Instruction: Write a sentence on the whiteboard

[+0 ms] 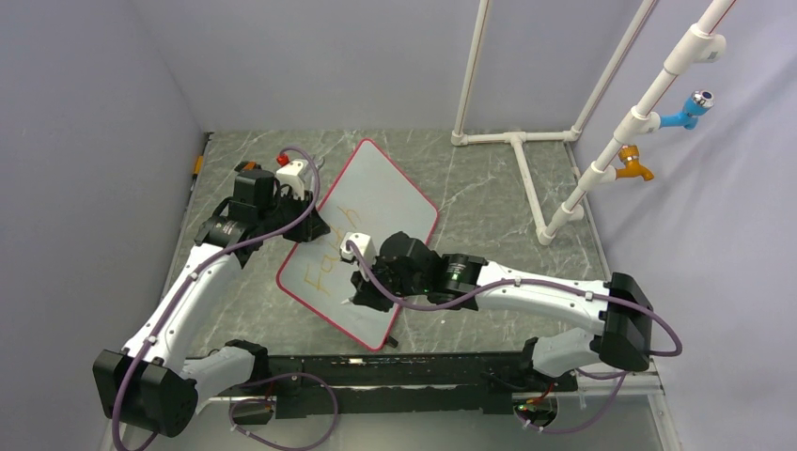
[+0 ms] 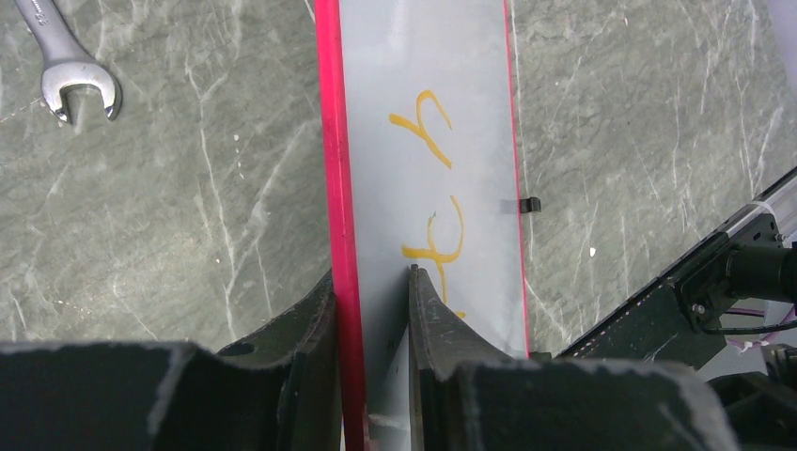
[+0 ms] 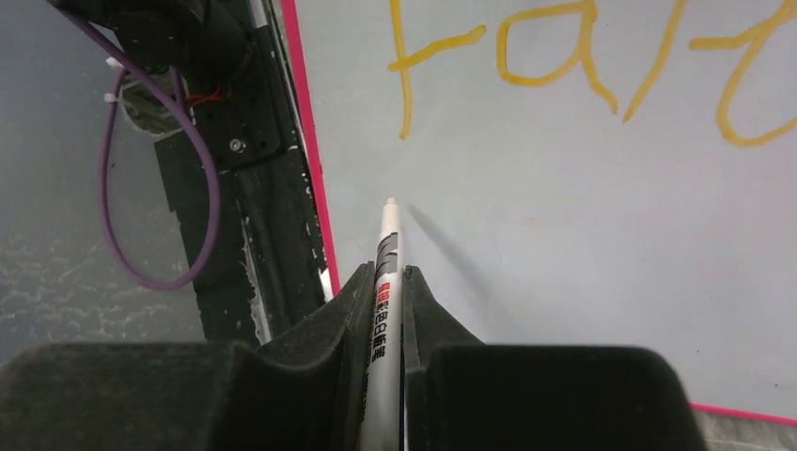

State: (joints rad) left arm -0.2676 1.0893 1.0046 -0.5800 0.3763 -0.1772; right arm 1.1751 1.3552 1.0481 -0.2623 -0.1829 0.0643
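The whiteboard (image 1: 381,197), white with a thin red rim, lies slanted across the middle of the table. Yellow-orange letters (image 1: 326,258) run along its left part. In the right wrist view they read "Fait" (image 3: 545,56), in one line only. My left gripper (image 2: 371,277) is shut on the board's red left edge (image 2: 338,188), near its middle. My right gripper (image 3: 385,271) is shut on a white marker (image 3: 387,244). The marker's tip sits just below the "F", near the board's lower edge (image 1: 362,299).
A steel wrench (image 2: 70,66) lies on the marbled table left of the board. A white pipe frame (image 1: 526,160) with blue (image 1: 686,111) and orange (image 1: 634,167) fittings stands at the back right. The arms' black base rail (image 1: 395,371) runs along the front.
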